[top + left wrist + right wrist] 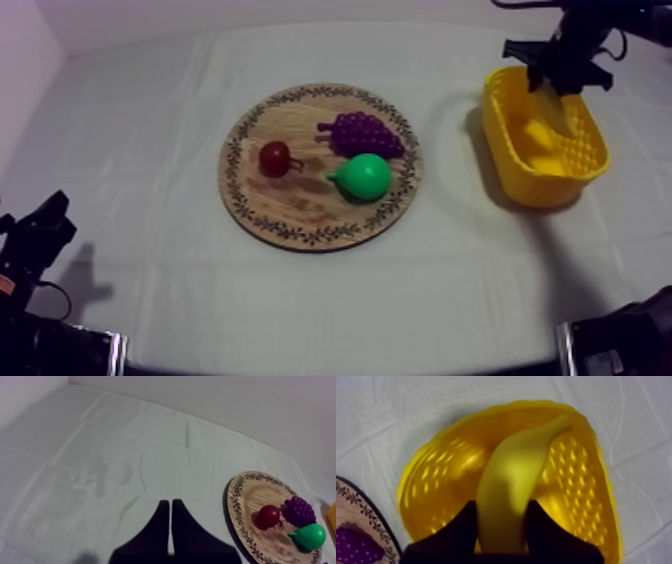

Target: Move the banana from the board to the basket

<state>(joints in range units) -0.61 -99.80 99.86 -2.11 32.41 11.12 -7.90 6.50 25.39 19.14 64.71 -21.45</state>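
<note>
Banana (508, 488): gripped by right gripper (502, 507), held above the hollow of the yellow basket (436, 473). Left gripper (171, 505): fingers closed together on nothing, well apart from basket. Wooden board (300, 218): beside basket.

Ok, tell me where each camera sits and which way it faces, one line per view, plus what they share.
Top view: overhead, slanting down on the wooden board and yellow basket; left gripper low at its side, right gripper over the basket.
Left wrist view: on the left arm, looking across the cloth toward the board; its own gripper shut.
Right wrist view: on the right arm, looking down into the basket; its gripper shut on the banana.
Shared: all three show the board.
</note>
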